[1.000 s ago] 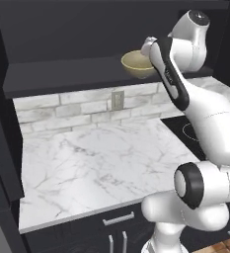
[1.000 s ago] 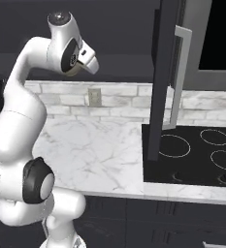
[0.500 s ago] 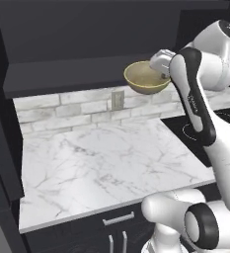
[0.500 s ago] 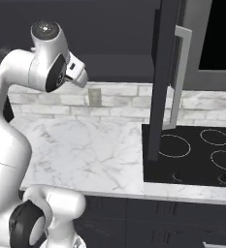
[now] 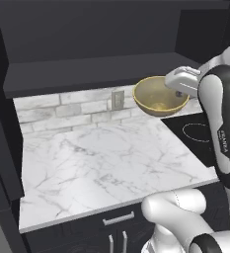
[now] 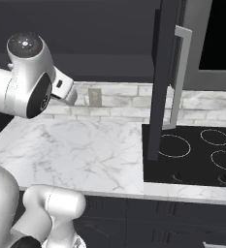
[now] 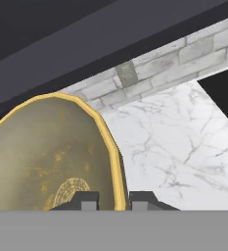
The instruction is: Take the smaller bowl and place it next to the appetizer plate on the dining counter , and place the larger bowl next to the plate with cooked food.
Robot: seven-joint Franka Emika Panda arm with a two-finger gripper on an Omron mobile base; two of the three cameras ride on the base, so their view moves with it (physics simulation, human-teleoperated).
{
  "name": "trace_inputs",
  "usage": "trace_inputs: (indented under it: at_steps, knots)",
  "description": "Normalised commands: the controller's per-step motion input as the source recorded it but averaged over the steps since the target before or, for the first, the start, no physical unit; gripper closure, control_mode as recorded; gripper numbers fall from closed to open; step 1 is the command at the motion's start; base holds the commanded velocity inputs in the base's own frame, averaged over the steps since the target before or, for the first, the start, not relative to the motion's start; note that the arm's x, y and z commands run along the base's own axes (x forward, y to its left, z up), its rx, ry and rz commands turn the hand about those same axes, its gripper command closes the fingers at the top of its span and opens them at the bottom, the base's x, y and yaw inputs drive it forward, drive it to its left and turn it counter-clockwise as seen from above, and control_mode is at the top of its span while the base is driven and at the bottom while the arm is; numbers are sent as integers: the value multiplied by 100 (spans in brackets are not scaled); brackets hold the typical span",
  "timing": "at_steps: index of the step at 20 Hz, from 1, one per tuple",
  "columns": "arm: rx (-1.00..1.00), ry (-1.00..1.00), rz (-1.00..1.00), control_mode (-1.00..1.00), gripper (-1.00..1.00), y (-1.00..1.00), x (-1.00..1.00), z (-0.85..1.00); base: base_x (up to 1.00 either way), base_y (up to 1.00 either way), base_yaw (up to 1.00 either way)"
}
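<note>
Your hand (image 7: pixel 113 200) is pinching the rim of the smaller bowl (image 5: pixel 159 97), one finger inside and one outside. You have the bowl in the air, tipped slightly, above the back of the marble bench (image 5: pixel 101 168), near the wall outlet (image 5: pixel 117 99) and beside the black cooktop (image 5: pixel 198 138).

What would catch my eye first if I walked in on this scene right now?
Probably the golden-tan bowl held in the air above the white marble counter, its rim pinched in the robot's gripper. Next, the big white arm rising at the right, beside a black cooktop with ring marks.
</note>
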Motion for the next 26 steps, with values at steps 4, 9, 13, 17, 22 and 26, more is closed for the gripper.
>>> trace_inputs:
  at_steps: [4, 9, 13, 17, 22, 26]
  knots:
    - [-2, 6, 10, -100, 100, 0, -100, 0, 0, 0, 0]
    - [-3, 10, 8, -100, 100, 0, -87, 0, 0, 0, 0]
    - [-4, 10, 4, 100, 100, 0, -35, -6, -9, 0, 1]
    - [0, 0, 0, 100, 100, 0, 0, 0, -46, 7, 8]
    - [0, 0, 0, 100, 100, 0, 0, 0, -89, 12, 11]
    - [0, 0, 0, 100, 100, 0, 0, 0, -100, 13, 7]
